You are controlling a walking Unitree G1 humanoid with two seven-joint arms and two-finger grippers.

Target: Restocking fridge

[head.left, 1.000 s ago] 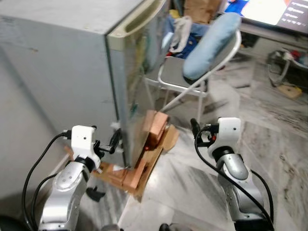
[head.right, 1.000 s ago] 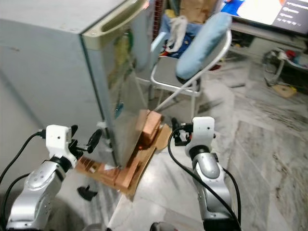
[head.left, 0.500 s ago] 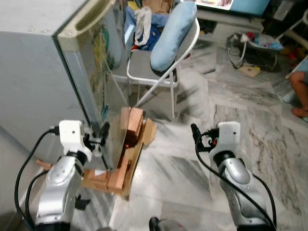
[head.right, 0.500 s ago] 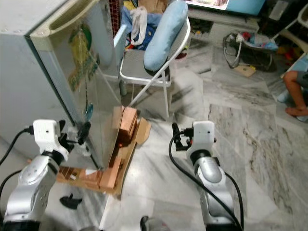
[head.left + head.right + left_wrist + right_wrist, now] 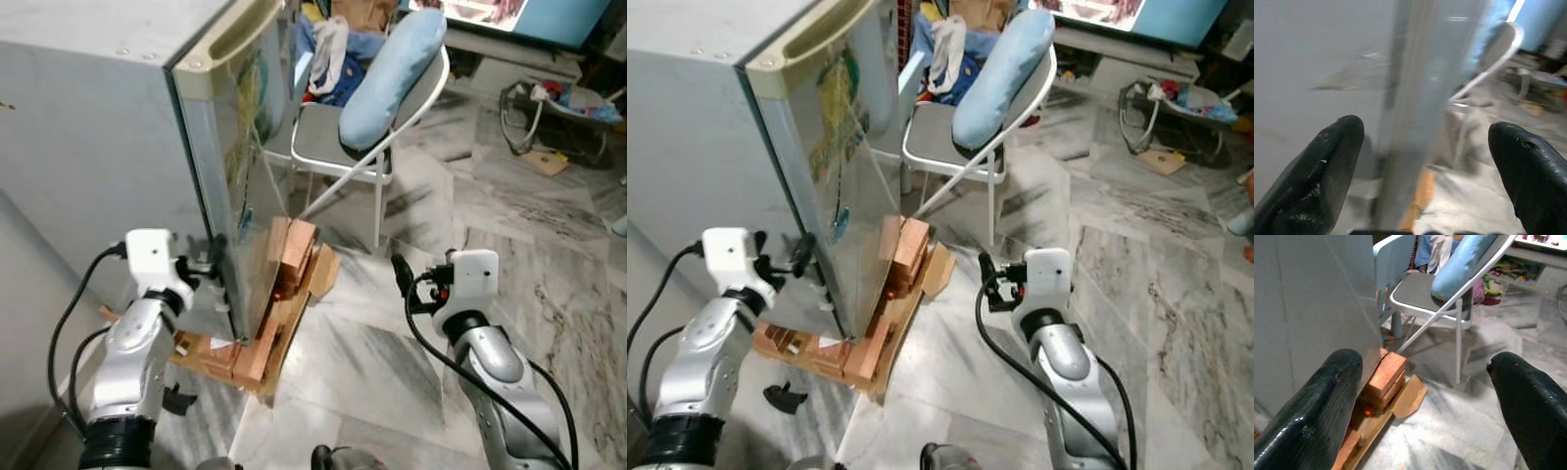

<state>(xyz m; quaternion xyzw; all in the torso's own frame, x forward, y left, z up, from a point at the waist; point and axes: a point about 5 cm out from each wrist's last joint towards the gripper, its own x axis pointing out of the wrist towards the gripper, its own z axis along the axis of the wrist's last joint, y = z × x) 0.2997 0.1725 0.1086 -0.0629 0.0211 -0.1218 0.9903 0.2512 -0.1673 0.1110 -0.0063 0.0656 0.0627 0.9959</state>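
Marble floor [image 5: 549, 245] spreads around us, with a chair [image 5: 367, 147] at 1 o'clock. We stand by the fridge [image 5: 118, 127] at 10 o'clock, up on bricks [image 5: 284, 294]. Our left gripper [image 5: 1422, 161] is wide open at the door edge, holding nothing. Our right gripper [image 5: 1425, 396] waits open and empty. If we pull hard, the fridge may wobble on those bricks, or our fingers may slip off.
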